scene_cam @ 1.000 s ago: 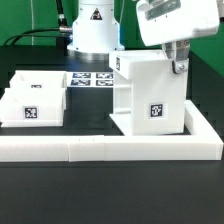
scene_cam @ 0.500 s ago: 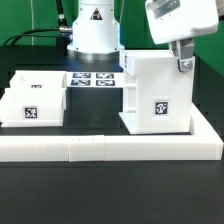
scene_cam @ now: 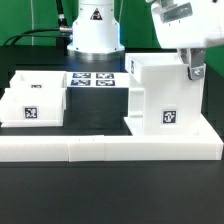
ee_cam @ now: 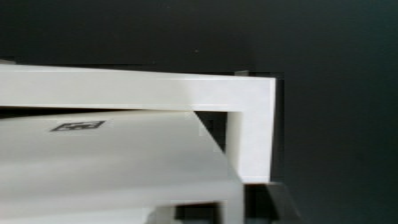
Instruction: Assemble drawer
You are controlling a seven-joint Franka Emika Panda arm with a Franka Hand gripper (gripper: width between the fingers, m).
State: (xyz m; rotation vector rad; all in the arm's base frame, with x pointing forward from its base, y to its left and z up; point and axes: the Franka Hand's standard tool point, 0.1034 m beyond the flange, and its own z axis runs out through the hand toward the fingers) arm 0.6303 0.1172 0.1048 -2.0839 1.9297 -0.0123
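Note:
The white drawer housing (scene_cam: 165, 100) stands upright at the exterior view's right, with its square tag (scene_cam: 168, 117) on the near face. My gripper (scene_cam: 191, 68) is at the housing's upper right edge, with its fingers on either side of the near wall and closed on it. In the wrist view the housing fills only the frame's lower left, and the gripper (ee_cam: 231, 210) shows only at the frame's border. One shallow tagged tray (scene_cam: 35, 95) lies on the table at the exterior view's left. A second tray is just behind it.
The long low white L-shaped border wall (scene_cam: 110, 150) runs along the front and turns up at the right, close to the housing. The marker board (scene_cam: 95, 80) lies behind, in front of the robot base (scene_cam: 95, 30).
The housing has slid toward the exterior view's right together with my gripper, nearer to the border wall's right arm. The trays have not moved.

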